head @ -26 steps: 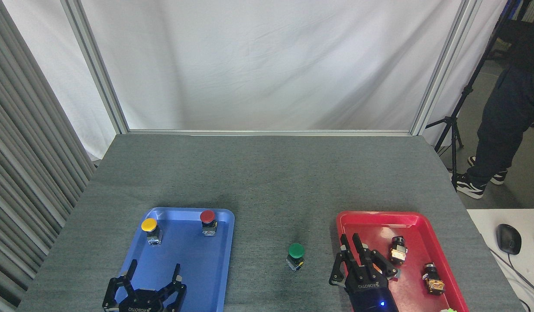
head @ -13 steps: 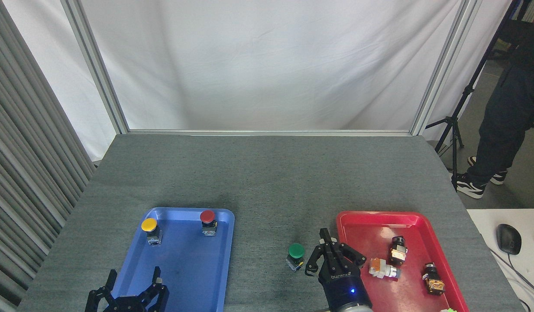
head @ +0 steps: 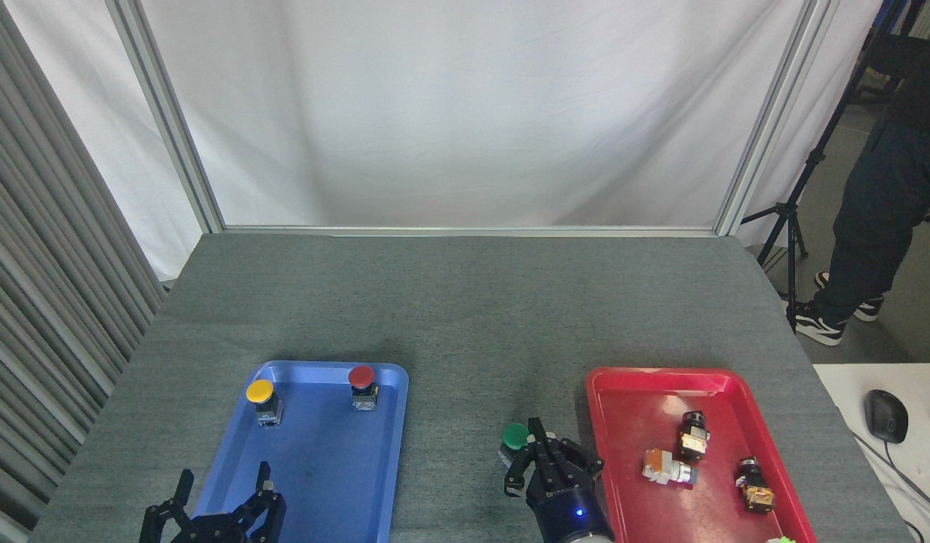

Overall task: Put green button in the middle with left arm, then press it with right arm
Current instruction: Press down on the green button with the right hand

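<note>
The green button (head: 514, 436) stands upright on the bare grey tabletop (head: 465, 317), in the middle between the two trays. My right gripper (head: 540, 451) comes up from the bottom edge and sits right against the button's right side, hiding part of its cap and base. Its fingers are drawn together with nothing between them, and one fingertip (head: 534, 427) is level with the cap. My left gripper (head: 223, 486) is low at the bottom left, over the near end of the blue tray (head: 389, 452), with its fingers spread open and empty.
In the blue tray, a yellow-capped button (head: 260, 394) and a red-capped button (head: 361, 379) stand at the far end. The red tray (head: 661, 381) on the right holds several small loose parts. A person stands beyond the table's right side, by a tripod (head: 793, 219).
My right gripper has moved left from over the red tray, closing its fingers, and now touches the green button's right side. My left gripper has drawn back down and to the left.
</note>
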Robot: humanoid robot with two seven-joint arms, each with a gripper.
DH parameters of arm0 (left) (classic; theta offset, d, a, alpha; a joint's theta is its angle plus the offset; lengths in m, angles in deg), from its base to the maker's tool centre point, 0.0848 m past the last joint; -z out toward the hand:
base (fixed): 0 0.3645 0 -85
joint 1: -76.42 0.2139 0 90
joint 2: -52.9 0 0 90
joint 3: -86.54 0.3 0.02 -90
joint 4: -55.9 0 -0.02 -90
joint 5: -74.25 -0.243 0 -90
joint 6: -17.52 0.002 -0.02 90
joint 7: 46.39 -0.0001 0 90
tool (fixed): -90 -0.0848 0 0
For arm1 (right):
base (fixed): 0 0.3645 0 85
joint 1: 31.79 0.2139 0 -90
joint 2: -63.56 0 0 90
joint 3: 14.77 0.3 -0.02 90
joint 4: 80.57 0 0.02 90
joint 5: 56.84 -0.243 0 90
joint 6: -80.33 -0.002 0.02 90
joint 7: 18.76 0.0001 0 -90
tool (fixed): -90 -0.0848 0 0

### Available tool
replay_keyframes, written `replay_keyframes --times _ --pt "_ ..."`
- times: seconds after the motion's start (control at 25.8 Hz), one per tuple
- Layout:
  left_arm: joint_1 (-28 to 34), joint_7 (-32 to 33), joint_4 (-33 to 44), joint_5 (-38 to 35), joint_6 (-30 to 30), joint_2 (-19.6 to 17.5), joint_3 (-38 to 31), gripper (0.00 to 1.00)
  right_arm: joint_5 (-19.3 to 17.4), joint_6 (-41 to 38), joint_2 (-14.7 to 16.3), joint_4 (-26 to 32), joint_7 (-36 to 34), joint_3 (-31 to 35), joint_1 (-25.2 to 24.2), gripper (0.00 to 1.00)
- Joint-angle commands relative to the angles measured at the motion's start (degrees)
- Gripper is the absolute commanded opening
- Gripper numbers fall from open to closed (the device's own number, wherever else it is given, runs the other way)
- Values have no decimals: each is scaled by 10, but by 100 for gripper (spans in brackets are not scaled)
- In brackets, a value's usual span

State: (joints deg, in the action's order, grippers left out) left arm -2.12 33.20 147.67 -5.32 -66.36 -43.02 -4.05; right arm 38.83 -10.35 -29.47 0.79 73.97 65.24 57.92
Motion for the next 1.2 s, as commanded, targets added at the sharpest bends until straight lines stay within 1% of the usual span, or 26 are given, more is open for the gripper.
replay_keyframes --times 0.0,0.08,0.16,0.27,0.5,0.7,0.89,0.93,0.97,1.01,1.09,1.13,1.17 --pt "-4 -1 0 1 0 1 -1 100 0 6 -1 -8 -2 -9 3 0" --pt "-5 -1 -1 1 0 1 -1 100 0 7 -2 -25 -4 -9 6 0" --pt "-5 -1 -2 1 0 0 -3 100 0 9 -2 -52 -6 -9 21 0" --pt "-5 -1 -2 0 1 0 -4 100 0 20 -1 -82 -19 -9 25 0" --pt "-5 0 -2 1 0 -1 -4 100 -1 20 0 -82 -25 -9 22 0" --pt "-5 -1 -2 0 0 -1 -4 100 -4 20 -1 -56 -25 -9 23 0" --pt "-5 -1 -2 0 0 -1 -3 100 -8 19 -1 6 -25 -8 19 1" --pt "-4 -1 -2 0 0 -1 -3 100 -8 19 -1 21 -25 -8 16 10" --pt "-4 -1 -2 0 0 -1 -3 100 -8 19 0 35 -25 -8 14 22" --pt "-5 -1 -2 0 0 -1 -3 100 -8 19 3 44 -25 -8 13 39" --pt "-5 -1 -2 0 -1 -1 -3 100 -8 20 7 59 -25 -1 13 91" --pt "-5 -1 -2 0 -1 -1 -3 100 -8 20 10 64 -25 3 11 98" --pt "-5 -1 -2 0 -1 -2 -3 100 -8 17 18 67 -26 9 9 100"
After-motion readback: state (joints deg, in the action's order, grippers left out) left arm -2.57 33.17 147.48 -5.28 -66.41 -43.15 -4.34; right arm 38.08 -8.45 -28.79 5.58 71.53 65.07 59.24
